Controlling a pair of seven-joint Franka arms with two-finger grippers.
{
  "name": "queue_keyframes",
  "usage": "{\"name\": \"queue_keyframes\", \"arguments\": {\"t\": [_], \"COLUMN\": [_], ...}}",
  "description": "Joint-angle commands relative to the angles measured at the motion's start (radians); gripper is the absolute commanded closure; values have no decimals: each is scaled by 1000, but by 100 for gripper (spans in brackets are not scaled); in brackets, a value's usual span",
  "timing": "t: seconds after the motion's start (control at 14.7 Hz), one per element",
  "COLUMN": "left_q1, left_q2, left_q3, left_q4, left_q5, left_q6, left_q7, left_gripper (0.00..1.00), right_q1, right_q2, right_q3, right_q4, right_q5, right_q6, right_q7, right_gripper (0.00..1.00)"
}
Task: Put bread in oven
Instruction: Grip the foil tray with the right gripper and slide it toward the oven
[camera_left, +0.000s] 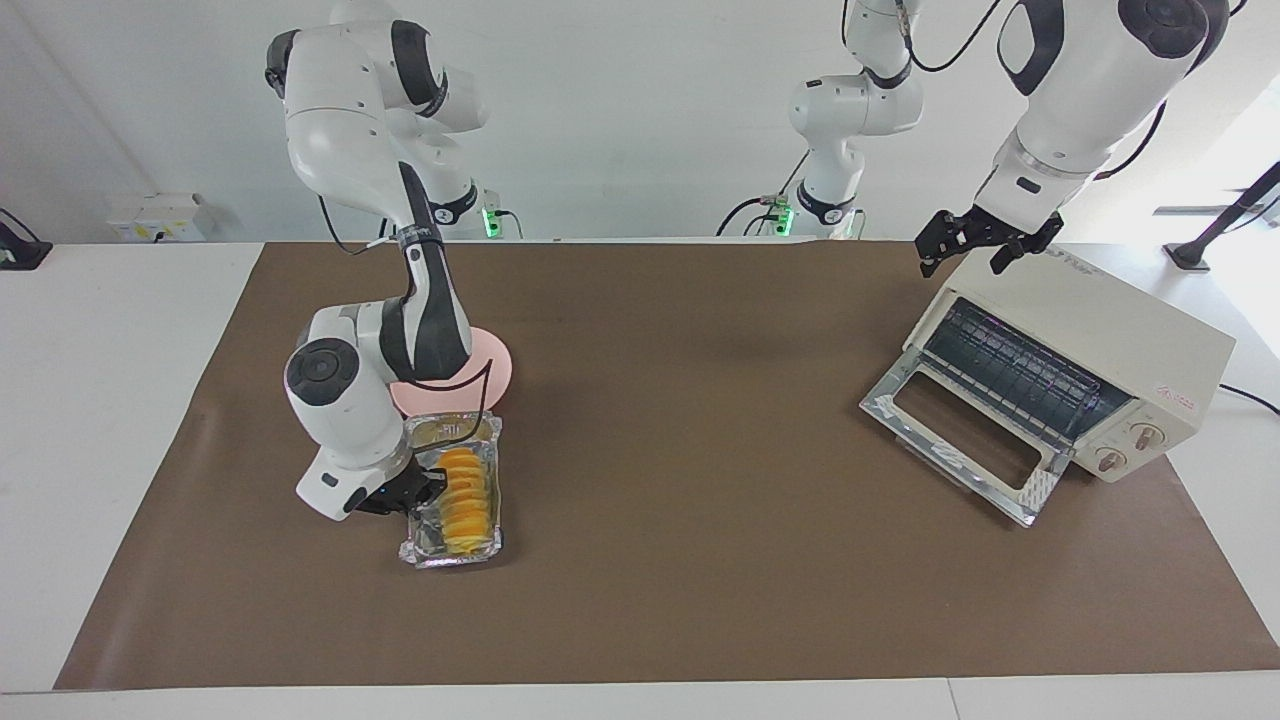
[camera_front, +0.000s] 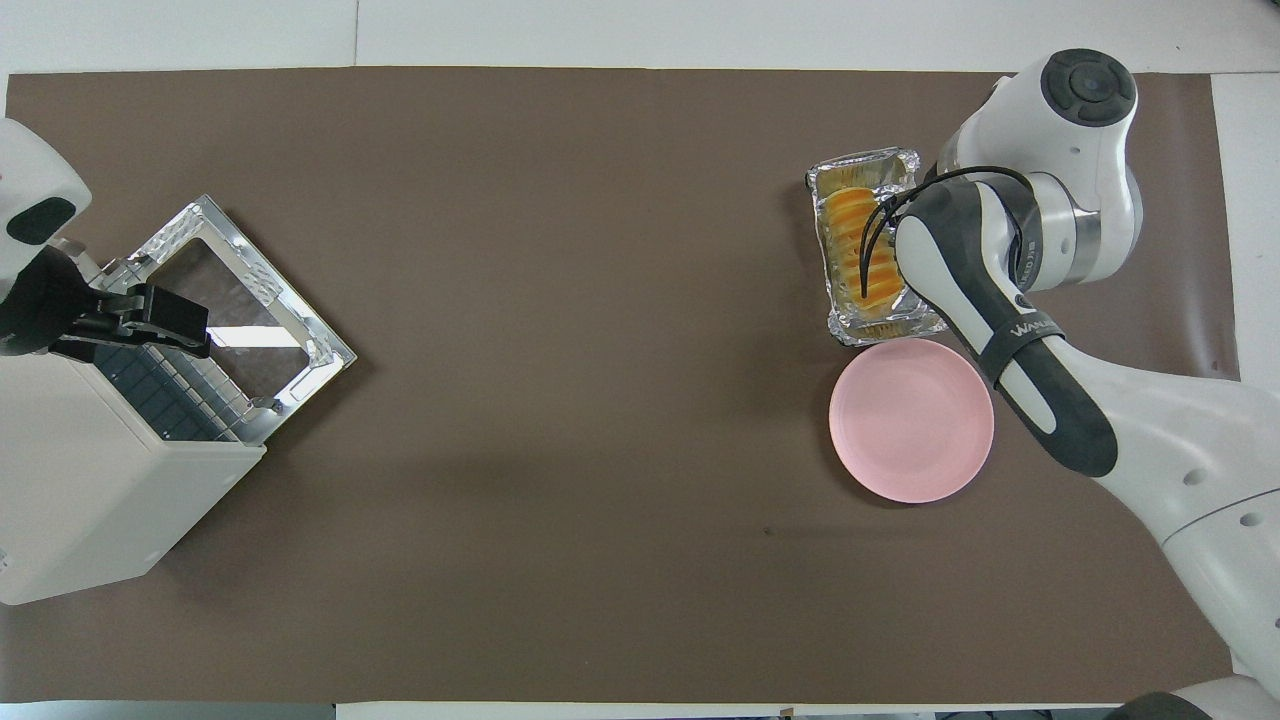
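The bread (camera_left: 465, 492) (camera_front: 850, 235), a ridged golden-yellow loaf, lies in a crinkled foil tray (camera_left: 455, 553) (camera_front: 862, 164) toward the right arm's end of the table. My right gripper (camera_left: 416, 492) is down at the tray's side rim and shut on the foil; in the overhead view my own arm hides it. The cream-white oven (camera_left: 1100, 320) (camera_front: 90, 500) stands at the left arm's end, its glass door (camera_left: 955, 435) (camera_front: 240, 310) dropped open and the wire rack showing. Open and holding nothing, my left gripper (camera_left: 965, 258) (camera_front: 135, 315) waits over the oven's top edge above the door.
A round pink plate (camera_left: 497, 366) (camera_front: 910, 420) sits right beside the foil tray, nearer to the robots. A brown mat (camera_left: 680, 420) covers the table between the tray and the oven. A third robot arm (camera_left: 850, 110) stands at the wall.
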Motion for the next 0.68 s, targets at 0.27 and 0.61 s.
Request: {"name": "queue_keyframes", "arguments": {"t": [0.27, 0.61], "left_q1": [18, 18], "left_q2": [-25, -25], "left_q3": [-11, -11], "left_q4": [-19, -19], "left_q5": [-8, -8], "left_q6": [0, 0], "left_q7": [4, 4], "left_gripper": [0, 0], "right_q1": [191, 415], "right_q2": [-56, -56], "right_q3": [15, 14], "right_q4": [198, 134], "right_q5": [109, 135], "right_q6": [-339, -215], "right_q7": [204, 490], "right_gripper": [100, 100]}}
